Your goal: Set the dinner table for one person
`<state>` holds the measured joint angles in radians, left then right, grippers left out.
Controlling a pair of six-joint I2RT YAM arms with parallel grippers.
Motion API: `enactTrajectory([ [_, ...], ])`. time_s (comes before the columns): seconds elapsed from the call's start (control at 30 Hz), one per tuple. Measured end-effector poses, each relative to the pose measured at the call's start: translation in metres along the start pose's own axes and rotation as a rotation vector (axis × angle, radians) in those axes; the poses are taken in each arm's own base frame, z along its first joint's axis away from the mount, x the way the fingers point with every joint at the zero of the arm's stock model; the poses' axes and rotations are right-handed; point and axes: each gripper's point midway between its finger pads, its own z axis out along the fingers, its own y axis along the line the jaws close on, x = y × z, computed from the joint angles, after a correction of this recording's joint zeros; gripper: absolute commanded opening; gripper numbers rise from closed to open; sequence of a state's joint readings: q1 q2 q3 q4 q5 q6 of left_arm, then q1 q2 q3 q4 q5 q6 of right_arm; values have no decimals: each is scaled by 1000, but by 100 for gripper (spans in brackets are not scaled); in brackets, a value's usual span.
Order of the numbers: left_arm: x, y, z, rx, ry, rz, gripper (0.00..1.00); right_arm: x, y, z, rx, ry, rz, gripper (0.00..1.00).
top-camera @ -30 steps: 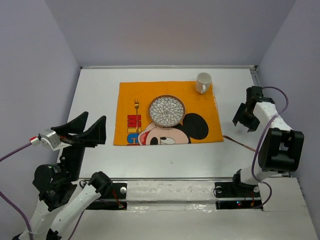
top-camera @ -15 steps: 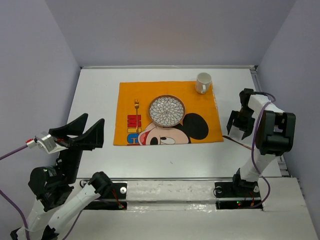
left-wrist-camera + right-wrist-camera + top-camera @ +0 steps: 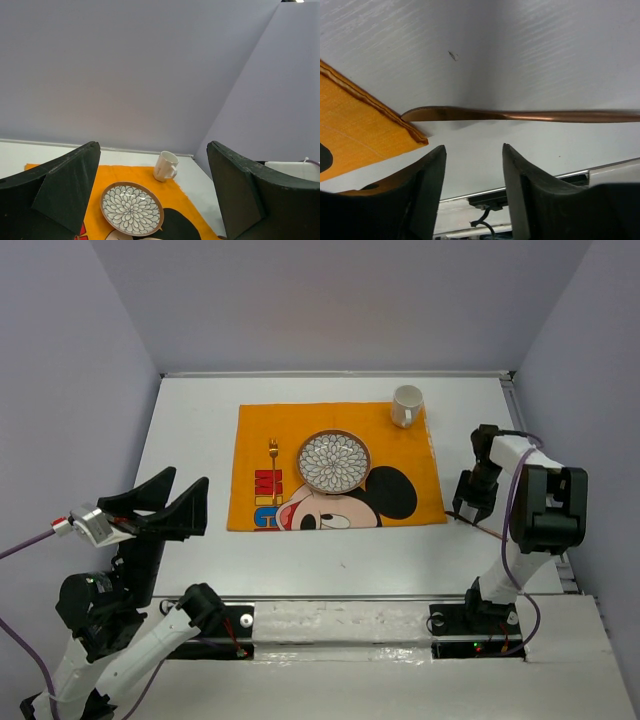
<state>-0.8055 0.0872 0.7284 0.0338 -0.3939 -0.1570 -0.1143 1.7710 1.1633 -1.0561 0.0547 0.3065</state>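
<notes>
The white dinner table (image 3: 195, 425) carries an orange Mickey Mouse placemat (image 3: 260, 430). On the mat are a flower-patterned plate (image 3: 335, 461), a gold fork (image 3: 273, 455) to its left and a white mug (image 3: 406, 405) at the far right corner. A copper knife (image 3: 492, 531) lies on the table by the mat's near right corner. My right gripper (image 3: 468, 505) is open, low over the knife's blade end. In the right wrist view the knife (image 3: 520, 115) lies just beyond the open gripper (image 3: 474, 172), apart from the fingers. My left gripper (image 3: 165, 505) is open and empty, raised at the left.
The left wrist view shows the plate (image 3: 132, 208), the mug (image 3: 166, 166) and the placemat (image 3: 182, 197) between my open fingers. Grey walls close in the table on three sides. A metal rail (image 3: 340, 597) runs along the near edge.
My right gripper has moved down and inward, from above the table's right side to just over the knife at the mat's corner. The left arm held still.
</notes>
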Motion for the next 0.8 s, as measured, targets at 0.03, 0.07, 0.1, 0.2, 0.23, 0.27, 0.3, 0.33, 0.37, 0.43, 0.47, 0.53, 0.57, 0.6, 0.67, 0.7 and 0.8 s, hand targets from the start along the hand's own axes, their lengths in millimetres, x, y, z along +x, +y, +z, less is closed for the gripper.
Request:
enactTrajectory([
  [0.03, 0, 0, 0, 0, 0, 0, 99, 2, 0, 0, 0, -3, 2, 51],
  [0.07, 0, 0, 0, 0, 0, 0, 99, 4, 0, 0, -1, -6, 2, 51],
  [0.1, 0, 0, 0, 0, 0, 0, 99, 6, -1, 0, 0, -6, 5, 51],
  [0.2, 0, 0, 0, -1, 0, 1, 99, 6, -4, 0, 19, -12, 12, 52],
  [0.23, 0, 0, 0, -1, 0, 1, 99, 5, -4, 1, 23, -19, 14, 52],
  [0.27, 0, 0, 0, -2, 0, 2, 99, 4, -5, 1, 28, -23, 17, 52],
  [0.3, 0, 1, 0, -3, 0, 3, 99, 3, -5, 1, 30, -23, 17, 52],
  [0.33, 0, 1, 0, -4, 0, 3, 99, 3, -5, 2, 32, -21, 17, 52],
  [0.37, 0, 1, 0, -4, 0, 4, 99, 2, -5, 4, 36, -13, 16, 52],
  [0.43, 0, 1, 0, -5, 0, 4, 99, 0, -5, 10, 45, -1, 15, 51],
  [0.47, 0, 1, 0, -7, 0, 4, 99, -1, -5, 14, 48, 4, 15, 50],
  [0.53, 0, 1, 0, -8, 1, 5, 99, -2, -4, 18, 51, 11, 15, 49],
  [0.57, 1, 1, 1, -9, 2, 6, 99, -3, -4, 19, 51, 13, 15, 47],
  [0.6, 2, 1, 1, -9, 4, 8, 99, -5, -3, 18, 50, 8, 16, 45],
  [0.67, 4, 1, 3, -11, 12, 14, 99, -10, -2, 17, 51, -9, 17, 45],
  [0.7, 5, 1, 4, -12, 16, 16, 99, -15, -1, 17, 49, -23, 18, 45],
  [0.8, 8, 1, 5, -15, 26, 23, 99, -24, 1, 16, 46, -42, 20, 44],
])
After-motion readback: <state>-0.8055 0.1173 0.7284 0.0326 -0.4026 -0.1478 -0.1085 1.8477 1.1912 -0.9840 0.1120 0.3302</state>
